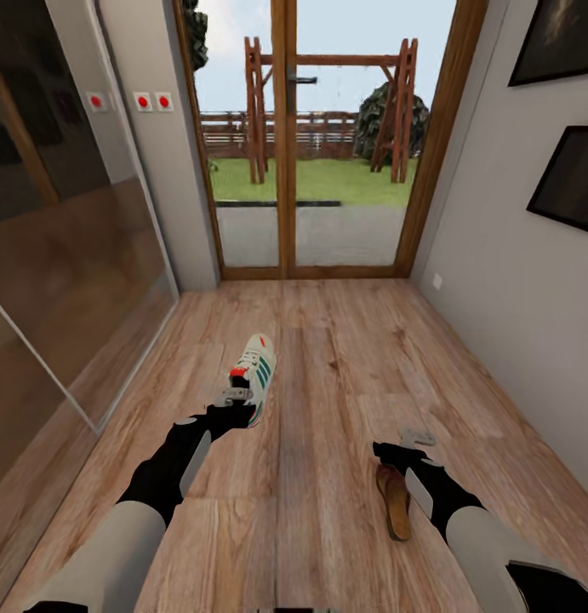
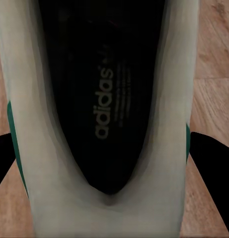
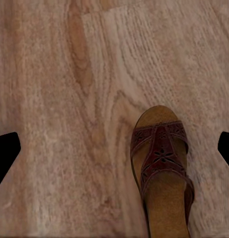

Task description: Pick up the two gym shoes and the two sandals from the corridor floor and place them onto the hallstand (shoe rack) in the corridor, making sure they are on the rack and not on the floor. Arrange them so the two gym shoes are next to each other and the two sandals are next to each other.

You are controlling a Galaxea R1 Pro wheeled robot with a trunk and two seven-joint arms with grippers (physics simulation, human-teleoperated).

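Wood-plank corridor floor [image 1: 345, 358] runs to a glass door [image 1: 328, 136]; left gripper [image 1: 234, 407] sits at the heel of a gym shoe [image 1: 258, 368], fingers [image 2: 216, 163] straddling it, grip unclear; right gripper [image 1: 413, 443] spread wide, empty, over a sandal [image 3: 161, 173] on the planks.

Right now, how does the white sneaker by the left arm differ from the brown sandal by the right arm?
The white lace-up sneaker with green stripes is a closed, bulky shoe; the dark brown leather sandal is flat and open, with a tan footbed. The sneaker sits between the left gripper jaws; the sandal lies beside the right gripper, off centre between open jaws. Only the sandal lies lengthwise along the wood-grain floor.
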